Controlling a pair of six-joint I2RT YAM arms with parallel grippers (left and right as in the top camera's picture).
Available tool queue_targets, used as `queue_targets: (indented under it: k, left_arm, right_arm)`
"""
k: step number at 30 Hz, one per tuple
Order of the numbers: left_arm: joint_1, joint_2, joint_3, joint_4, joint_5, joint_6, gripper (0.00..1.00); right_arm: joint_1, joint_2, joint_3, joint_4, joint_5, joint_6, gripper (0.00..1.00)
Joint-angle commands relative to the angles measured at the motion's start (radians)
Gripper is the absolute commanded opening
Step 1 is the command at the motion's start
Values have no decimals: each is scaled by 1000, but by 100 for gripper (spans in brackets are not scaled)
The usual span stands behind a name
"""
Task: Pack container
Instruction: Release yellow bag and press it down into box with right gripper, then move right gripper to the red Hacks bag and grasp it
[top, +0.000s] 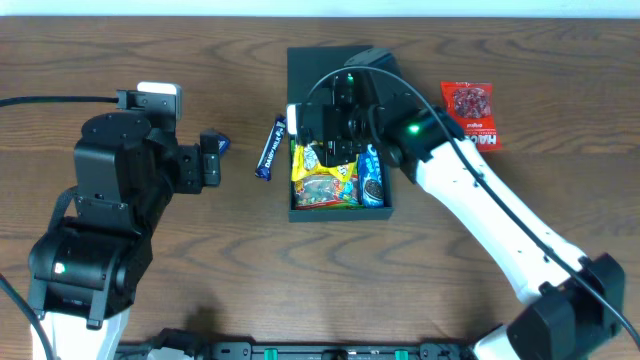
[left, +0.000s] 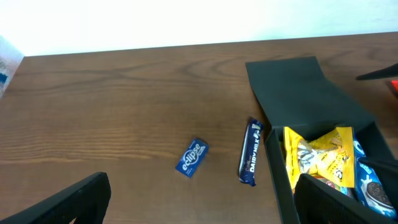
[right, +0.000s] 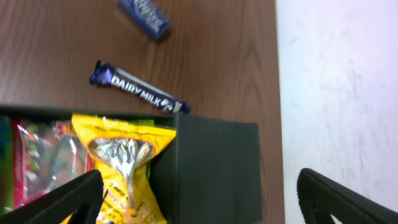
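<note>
The dark teal container (top: 340, 213) stands open at the table's middle, its flap lid (top: 318, 70) laid back. Inside lie a yellow packet (top: 322, 170), an Oreo packet (top: 370, 175) and other snacks. My right gripper (top: 333, 138) hovers open and empty over the box's back edge; in the right wrist view (right: 199, 205) its fingers straddle the lid (right: 217, 168) and the yellow packet (right: 124, 155). My left gripper (top: 213, 160) is open and empty, left of the box; the left wrist view (left: 199, 208) shows the box wall (left: 277, 168).
A Dairy Milk bar (top: 270, 148) lies just left of the box, also in the left wrist view (left: 250, 152). A blue Eclipse packet (top: 219, 142) lies by my left gripper. A red snack packet (top: 472, 112) lies right of the box.
</note>
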Motion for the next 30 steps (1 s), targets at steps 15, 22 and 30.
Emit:
queue_targets:
  k: [15, 22, 30]
  left_arm:
    - [7, -8, 23, -8, -6, 7, 95]
    - [7, -8, 23, -27, -6, 7, 95]
    - [7, -8, 23, -35, -6, 7, 95]
  right_arm:
    - [9, 253, 5, -9, -15, 209, 2]
    - [9, 381, 5, 2, -11, 209, 2]
    - [9, 462, 5, 2, -11, 209, 1]
